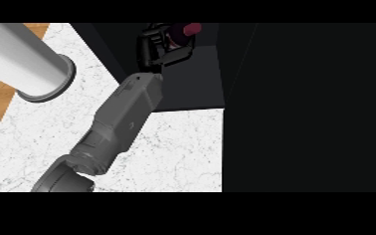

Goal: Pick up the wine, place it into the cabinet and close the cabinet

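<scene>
Seen steeply from above, a white cylinder (33,59) stands at the far left of the marbled surface (176,154), on a grey ring base, well apart from the action. To its right a grey forearm (121,122) runs from the near left edge toward the dark cabinet (191,79). This arm comes in at the left of the view and reads as the robot's left; no other hand shows. Its black robot hand (158,50) is curled round the wine (183,32), whose dark red end shows at the far edge inside the cabinet opening. Right of that, a tall dark panel (301,104), probably the cabinet door, fills the view. The risk from here appears to be tipping: an early release with the bottle tilted, or fingers catching it on withdrawal, could topple it and block the door from closing.
</scene>
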You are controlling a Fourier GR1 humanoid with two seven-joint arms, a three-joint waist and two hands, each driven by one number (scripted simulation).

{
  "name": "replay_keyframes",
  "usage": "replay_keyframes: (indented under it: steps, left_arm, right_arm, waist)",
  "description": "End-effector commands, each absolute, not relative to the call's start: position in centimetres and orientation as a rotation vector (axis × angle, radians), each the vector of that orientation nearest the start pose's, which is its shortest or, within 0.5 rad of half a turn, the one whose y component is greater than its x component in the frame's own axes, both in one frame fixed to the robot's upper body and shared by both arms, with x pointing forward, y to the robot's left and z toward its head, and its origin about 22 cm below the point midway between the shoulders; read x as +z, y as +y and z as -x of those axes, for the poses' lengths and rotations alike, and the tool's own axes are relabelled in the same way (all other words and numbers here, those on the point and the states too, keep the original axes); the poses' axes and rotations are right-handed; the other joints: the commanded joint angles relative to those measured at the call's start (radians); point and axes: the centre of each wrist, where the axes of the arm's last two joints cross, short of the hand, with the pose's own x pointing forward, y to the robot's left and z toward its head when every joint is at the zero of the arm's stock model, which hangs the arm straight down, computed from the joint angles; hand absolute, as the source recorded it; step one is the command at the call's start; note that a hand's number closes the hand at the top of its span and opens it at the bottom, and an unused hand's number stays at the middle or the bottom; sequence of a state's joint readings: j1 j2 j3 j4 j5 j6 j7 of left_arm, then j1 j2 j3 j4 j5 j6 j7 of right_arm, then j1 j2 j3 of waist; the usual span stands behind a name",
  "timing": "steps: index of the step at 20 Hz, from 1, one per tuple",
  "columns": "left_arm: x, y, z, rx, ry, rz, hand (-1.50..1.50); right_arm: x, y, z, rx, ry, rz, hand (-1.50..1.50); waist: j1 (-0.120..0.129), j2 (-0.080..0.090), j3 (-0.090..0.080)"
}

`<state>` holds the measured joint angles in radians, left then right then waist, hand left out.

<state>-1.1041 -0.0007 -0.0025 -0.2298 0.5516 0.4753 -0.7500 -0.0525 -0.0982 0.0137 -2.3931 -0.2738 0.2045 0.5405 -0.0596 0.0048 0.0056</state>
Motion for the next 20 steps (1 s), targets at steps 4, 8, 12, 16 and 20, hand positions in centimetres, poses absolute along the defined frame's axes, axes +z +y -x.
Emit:
replay_keyframes:
  steps: [4,8,12,16,20]
  left_arm:
    - [1.7,11.8,-42.6,0.261,-1.808,-0.231,-1.5]
    - [1.7,10.9,-42.5,0.227,-1.799,-0.279,-1.5]
    - [0.6,12.4,-42.2,0.185,-1.793,-0.337,-1.5]
    - [-0.4,14.7,-41.9,0.161,-1.774,-0.351,-1.5]
    - [-0.7,13.1,-41.5,0.172,-1.793,-0.363,-1.5]
  right_arm:
    - [19.7,-22.7,-14.9,0.308,-1.912,-0.337,-1.5]
    - [19.3,-23.3,-15.4,0.338,-1.923,-0.325,-1.5]
    - [19.9,-23.3,-15.8,0.335,-1.917,-0.341,-1.5]
    - [20.2,-22.9,-15.9,0.344,-1.928,-0.321,-1.5]
    - [19.5,-23.3,-15.9,0.342,-1.917,-0.324,-1.5]
  waist:
    - [0.004,0.012,-0.006]
    - [-0.007,0.016,-0.006]
    - [-0.006,0.017,-0.006]
    - [-0.012,0.022,-0.007]
    - [-0.011,0.02,-0.006]
